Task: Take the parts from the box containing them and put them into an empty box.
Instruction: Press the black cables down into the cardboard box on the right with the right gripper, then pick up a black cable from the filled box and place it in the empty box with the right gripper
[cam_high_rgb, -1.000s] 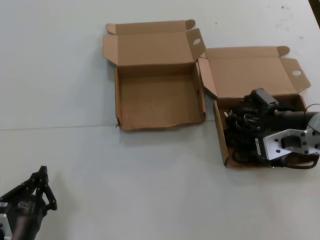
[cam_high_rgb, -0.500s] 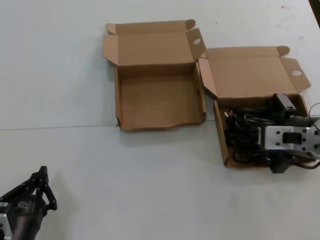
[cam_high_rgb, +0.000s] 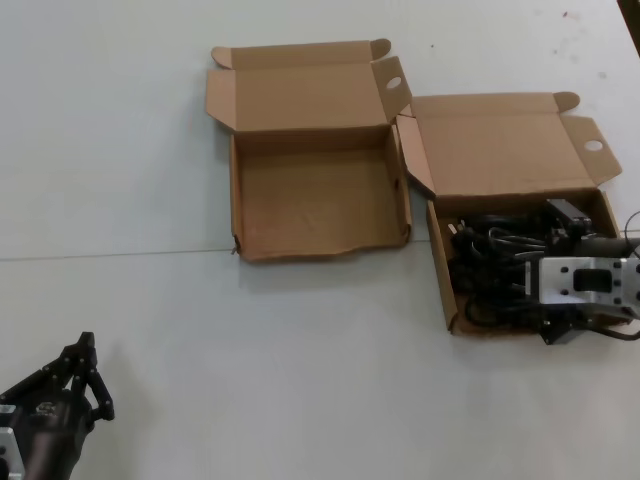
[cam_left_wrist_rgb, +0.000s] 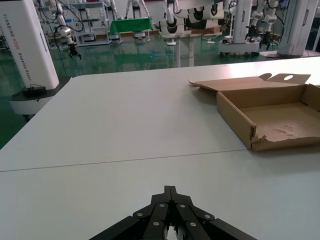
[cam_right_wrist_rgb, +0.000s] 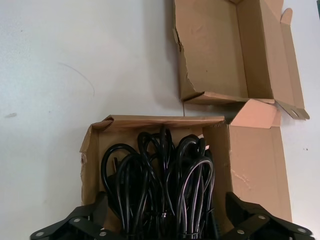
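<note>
While the right pincer is held spread wide just above the cords, these are seen lying bundled in the full box directly beneath it. The cords are judged light, limp and prone to tangling; a hold across the middle of one bundle is advised. The empty box stands beyond the pincer, close beside the full one. Against the earlier frames, this arm has been turned and shifted a little above the box and lowered slightly. The left pincer is parked, pressed together, low over the tabletop.
</note>
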